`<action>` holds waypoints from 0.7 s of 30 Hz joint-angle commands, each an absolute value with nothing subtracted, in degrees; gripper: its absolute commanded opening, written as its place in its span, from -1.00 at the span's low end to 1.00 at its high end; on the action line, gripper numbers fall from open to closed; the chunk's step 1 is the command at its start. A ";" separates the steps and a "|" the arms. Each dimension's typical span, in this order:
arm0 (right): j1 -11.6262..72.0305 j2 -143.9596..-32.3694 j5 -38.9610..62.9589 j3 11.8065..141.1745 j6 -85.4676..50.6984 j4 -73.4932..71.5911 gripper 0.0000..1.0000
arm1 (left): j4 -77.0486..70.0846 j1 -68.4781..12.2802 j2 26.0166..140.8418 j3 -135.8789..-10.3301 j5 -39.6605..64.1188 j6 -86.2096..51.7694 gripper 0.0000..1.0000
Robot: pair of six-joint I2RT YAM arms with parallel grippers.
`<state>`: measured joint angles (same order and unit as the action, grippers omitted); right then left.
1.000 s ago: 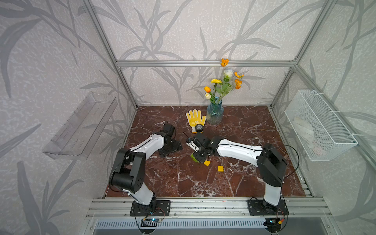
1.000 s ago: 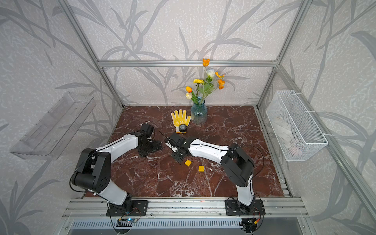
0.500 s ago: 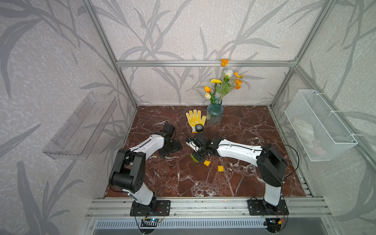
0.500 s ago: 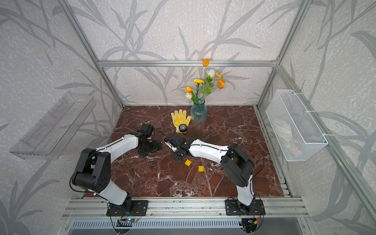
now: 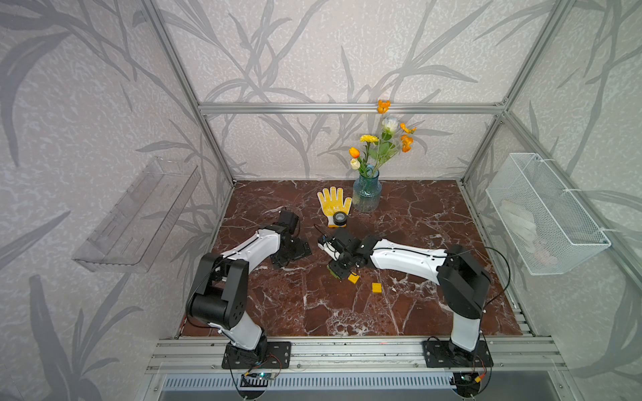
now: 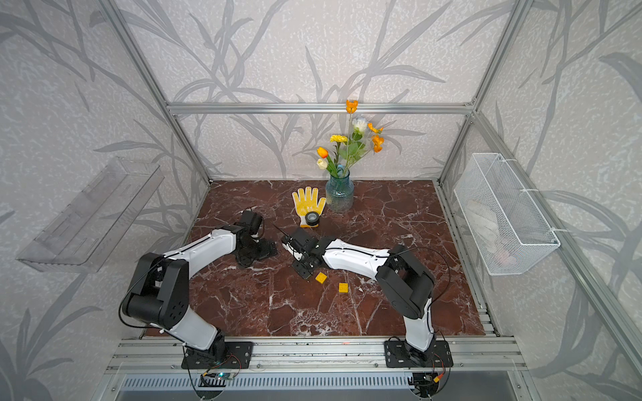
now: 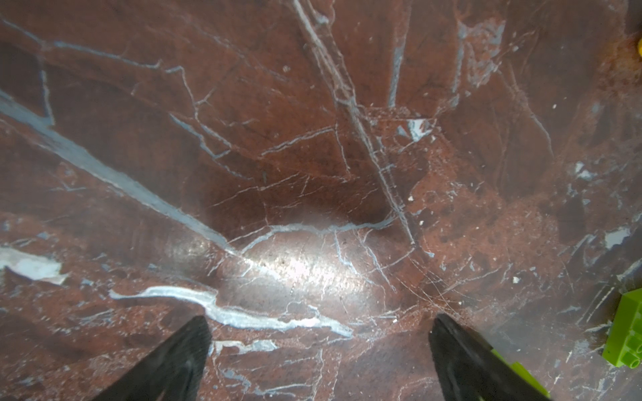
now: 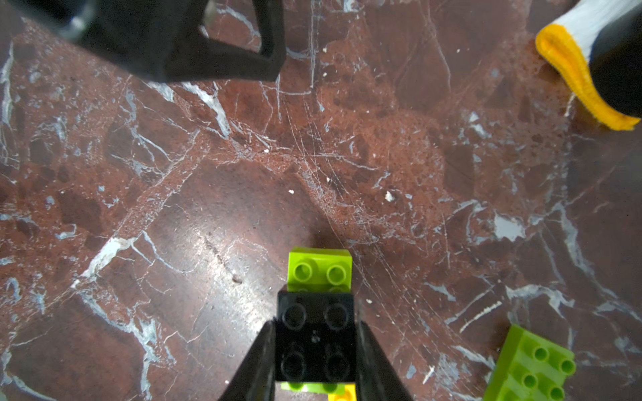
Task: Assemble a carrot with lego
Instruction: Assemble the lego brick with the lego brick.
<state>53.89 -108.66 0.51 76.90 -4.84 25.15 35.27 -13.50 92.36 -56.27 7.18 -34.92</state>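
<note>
Near the middle of the marble bench [image 5: 417,215], the right hand [image 8: 315,326] is clenched on the carrot [image 8: 316,350], a black brick stacked on a lime-green one; whether the cluster touches the surface cannot be told. The left hand [image 7: 319,319] is released, fingers spread wide over bare marble nearby. A loose lime-green brick [image 8: 529,368] lies near the carrot. In both top views one yellow-orange square [image 5: 353,278] sits just beside the right hand, another yellow-orange square [image 5: 376,287] near it. Farther back, a yellow glove [image 5: 334,203] bears a black tape roll [image 5: 339,218] beside a glass vase [image 5: 367,194].
</note>
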 commanded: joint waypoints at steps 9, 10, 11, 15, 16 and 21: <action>54.04 -105.58 -0.14 70.54 -7.62 24.28 -0.28 | 35.54 -13.71 92.77 -56.42 6.41 -34.43 0.99; 54.05 -105.18 -0.15 70.01 -7.71 23.70 -0.28 | 35.42 -13.71 92.80 -56.38 6.43 -34.48 0.99; 54.04 -104.91 -0.42 69.66 -7.65 23.40 -0.28 | 35.39 -13.71 92.81 -56.34 6.45 -34.45 0.99; 53.92 -105.53 0.15 69.41 -7.38 23.14 -0.28 | 35.27 -13.71 92.82 -56.34 6.42 -34.48 0.99; 53.96 -105.64 0.26 69.12 -7.44 22.73 -0.28 | 35.42 -13.71 92.89 -56.45 6.49 -34.45 0.99; 53.96 -107.20 0.40 67.79 -7.81 21.14 -0.28 | 35.50 -13.71 92.68 -56.50 6.36 -34.45 0.99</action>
<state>53.89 -105.36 0.32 70.22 -7.07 19.18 35.16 -13.50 92.36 -56.27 7.16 -34.92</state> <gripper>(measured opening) 0.362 0.995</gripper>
